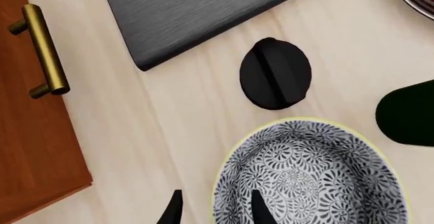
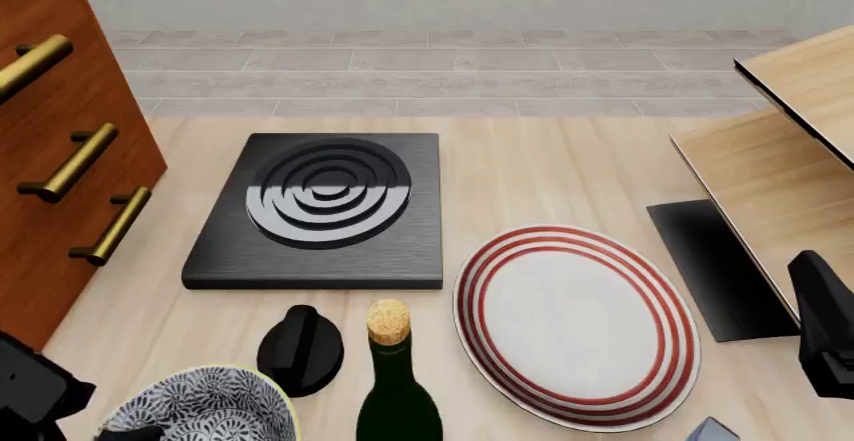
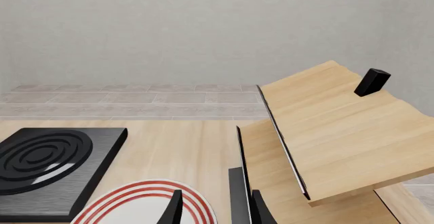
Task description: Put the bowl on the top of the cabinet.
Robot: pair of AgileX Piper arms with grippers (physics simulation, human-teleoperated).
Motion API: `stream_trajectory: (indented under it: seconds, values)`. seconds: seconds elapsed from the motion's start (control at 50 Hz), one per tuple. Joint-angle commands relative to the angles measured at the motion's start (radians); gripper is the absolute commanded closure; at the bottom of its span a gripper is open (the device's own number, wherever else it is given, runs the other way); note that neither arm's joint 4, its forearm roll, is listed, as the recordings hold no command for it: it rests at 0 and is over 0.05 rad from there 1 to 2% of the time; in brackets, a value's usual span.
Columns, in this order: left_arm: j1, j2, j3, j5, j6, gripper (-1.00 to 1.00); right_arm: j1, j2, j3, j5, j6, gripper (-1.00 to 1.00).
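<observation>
The left gripper (image 1: 215, 211) straddles the near-left rim of the round, deep bowl (image 1: 308, 181) with black-and-white floral swirls and a pale yellow rim: one finger sits inside, the other outside, and whether they pinch the rim cannot be told. The bowl sits on the pale wooden table (image 2: 547, 171) at its near left edge. Just beyond it lies a round black knob (image 2: 302, 349); to its right stands a dark green corked bottle (image 2: 396, 391) with no label readable. The tall reddish-brown wooden cabinet (image 2: 67, 181) with brass bar handles rises at the far left. The right gripper (image 3: 215, 211) is open, holding nothing.
</observation>
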State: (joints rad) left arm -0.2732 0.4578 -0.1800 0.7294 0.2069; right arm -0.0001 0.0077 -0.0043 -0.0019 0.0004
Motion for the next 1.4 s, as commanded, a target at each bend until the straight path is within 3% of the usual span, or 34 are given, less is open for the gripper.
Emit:
stream_trajectory:
  seconds: [0.02, 1.0, 1.34, 1.38, 1.4]
  values:
    - [0.001, 0.012, 0.013, -0.017, 0.01, -1.0, 0.0, 0.0, 0.0, 0.0, 0.0, -1.0]
    - [-0.011, 0.052, 0.087, -0.098, 0.015, -1.0, 0.0, 0.0, 0.0, 0.0, 0.0, -1.0]
    - [0.006, 0.081, 0.092, -0.136, 0.026, -1.0, 0.0, 0.0, 0.0, 0.0, 0.0, -1.0]
    - [0.04, 0.05, 0.073, -0.132, 0.047, -1.0, 0.0, 0.0, 0.0, 0.0, 0.0, -1.0]
    - [0.038, 0.064, 0.073, -0.139, 0.043, 1.0, 0.0, 0.0, 0.0, 0.0, 0.0, -1.0]
